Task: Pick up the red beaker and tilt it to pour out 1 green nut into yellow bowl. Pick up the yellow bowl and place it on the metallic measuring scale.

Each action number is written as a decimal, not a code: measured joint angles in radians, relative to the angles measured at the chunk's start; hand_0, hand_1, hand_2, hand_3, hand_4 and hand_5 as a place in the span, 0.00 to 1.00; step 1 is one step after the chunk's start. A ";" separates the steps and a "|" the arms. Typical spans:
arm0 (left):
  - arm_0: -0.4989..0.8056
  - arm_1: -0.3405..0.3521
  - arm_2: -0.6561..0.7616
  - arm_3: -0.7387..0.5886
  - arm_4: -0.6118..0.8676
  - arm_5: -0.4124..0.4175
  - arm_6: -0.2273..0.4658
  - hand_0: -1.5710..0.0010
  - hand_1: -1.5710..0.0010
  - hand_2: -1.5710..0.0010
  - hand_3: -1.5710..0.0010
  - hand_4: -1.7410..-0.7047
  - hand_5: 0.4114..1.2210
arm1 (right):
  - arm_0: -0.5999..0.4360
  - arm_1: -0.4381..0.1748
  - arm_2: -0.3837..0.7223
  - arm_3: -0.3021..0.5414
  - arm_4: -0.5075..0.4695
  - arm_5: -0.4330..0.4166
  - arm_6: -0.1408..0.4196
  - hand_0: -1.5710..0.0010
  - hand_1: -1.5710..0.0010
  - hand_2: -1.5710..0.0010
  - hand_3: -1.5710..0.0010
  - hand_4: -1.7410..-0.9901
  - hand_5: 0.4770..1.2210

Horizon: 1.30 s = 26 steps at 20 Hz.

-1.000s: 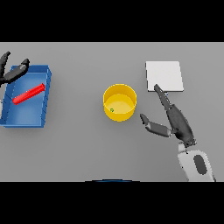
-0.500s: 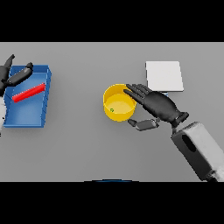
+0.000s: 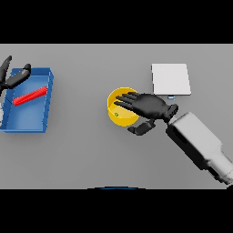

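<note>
The yellow bowl (image 3: 119, 115) stands at the table's middle with a small green nut (image 3: 116, 114) inside. My right hand (image 3: 148, 105) lies over the bowl's right rim, fingers spread straight across its opening and the thumb (image 3: 140, 129) low beside its front right wall. The red beaker (image 3: 30, 96) lies on its side in the blue tray (image 3: 45, 110) at the left. My left hand (image 3: 12, 78) shows at the tray's far left corner, fingers relaxed and holding nothing. The metallic measuring scale (image 3: 170, 79) is a pale square plate behind and right of the bowl.
The blue tray's raised walls stand around the beaker at the far left. My right forearm (image 3: 200, 143) crosses the table's right front part.
My right hand has swung left from near the scale to over the yellow bowl's right rim. The left hand has drifted slightly toward the tray's back corner.
</note>
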 measured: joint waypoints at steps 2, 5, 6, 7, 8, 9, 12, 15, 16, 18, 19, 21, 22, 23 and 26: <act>0.010 0.006 0.001 -0.003 -0.001 -0.002 -0.010 1.00 1.00 1.00 1.00 0.90 0.36 | -0.027 0.008 0.026 0.028 0.010 0.031 -0.012 1.00 1.00 1.00 1.00 0.77 0.26; 0.005 0.009 0.002 0.003 -0.005 -0.002 -0.008 1.00 1.00 1.00 1.00 0.91 0.36 | -0.074 0.024 0.057 0.074 0.035 0.070 0.014 1.00 1.00 1.00 1.00 0.75 0.27; 0.003 0.007 -0.002 0.008 -0.007 -0.005 -0.008 1.00 1.00 1.00 1.00 0.91 0.36 | -0.085 0.036 0.066 0.104 0.040 0.077 0.016 1.00 1.00 1.00 1.00 0.75 0.26; 0.000 0.016 0.003 0.011 -0.006 -0.009 -0.015 1.00 1.00 1.00 1.00 0.91 0.36 | -0.090 0.037 0.072 0.124 0.042 0.076 0.002 1.00 1.00 1.00 1.00 0.75 0.26; 0.002 0.016 0.004 0.009 -0.006 -0.008 -0.018 1.00 1.00 1.00 1.00 0.91 0.36 | -0.093 0.049 0.080 0.134 0.046 0.078 0.006 1.00 1.00 1.00 1.00 0.74 0.27; 0.007 0.009 0.002 0.010 -0.004 -0.006 -0.020 1.00 1.00 1.00 1.00 0.91 0.36 | -0.101 0.050 0.085 0.159 0.051 0.077 0.001 1.00 1.00 1.00 0.99 0.74 0.28; -0.004 0.010 -0.003 0.020 -0.019 0.001 -0.009 1.00 1.00 1.00 1.00 0.92 0.37 | -0.117 0.053 0.084 0.188 0.051 0.083 -0.001 1.00 1.00 0.99 0.97 0.71 0.34; -0.013 0.012 -0.002 0.028 -0.015 -0.007 -0.028 1.00 1.00 1.00 1.00 0.92 0.37 | -0.120 0.070 0.090 0.201 0.058 0.079 0.017 0.88 0.88 0.88 0.86 0.58 0.56; -0.007 0.009 -0.005 0.024 -0.018 -0.004 -0.026 1.00 1.00 1.00 1.00 0.92 0.37 | -0.114 0.063 0.093 0.191 0.056 0.079 -0.004 0.71 0.74 0.78 0.79 0.50 0.65; 0.013 0.011 -0.004 0.009 -0.013 -0.004 -0.033 1.00 1.00 1.00 1.00 0.92 0.37 | -0.117 0.064 0.093 0.206 0.055 0.063 -0.029 0.45 0.47 0.50 0.57 0.33 0.77; 0.006 0.013 -0.003 0.015 -0.013 -0.007 -0.031 1.00 1.00 1.00 1.00 0.92 0.36 | -0.125 0.065 0.088 0.196 0.048 0.077 -0.024 0.36 0.38 0.40 0.50 0.27 0.82; -0.005 0.017 -0.002 0.027 -0.015 -0.011 -0.029 1.00 1.00 1.00 1.00 0.92 0.37 | -0.113 0.050 0.096 0.180 0.043 0.076 -0.047 0.23 0.24 0.28 0.38 0.17 0.88; -0.009 0.015 -0.003 0.036 -0.020 -0.007 -0.035 1.00 1.00 1.00 1.00 0.92 0.37 | -0.120 0.054 0.095 0.187 0.038 0.085 -0.044 0.19 0.19 0.24 0.35 0.14 0.91; -0.006 0.020 -0.002 0.028 -0.018 -0.009 -0.028 1.00 1.00 1.00 1.00 0.92 0.37 | -0.112 0.048 0.093 0.173 0.027 0.095 -0.036 0.15 0.16 0.21 0.32 0.11 0.93; -0.004 0.021 -0.003 0.023 -0.017 -0.011 -0.031 1.00 1.00 1.00 1.00 0.92 0.37 | -0.127 0.050 0.091 0.176 0.021 0.121 -0.009 0.08 0.08 0.15 0.25 0.06 0.96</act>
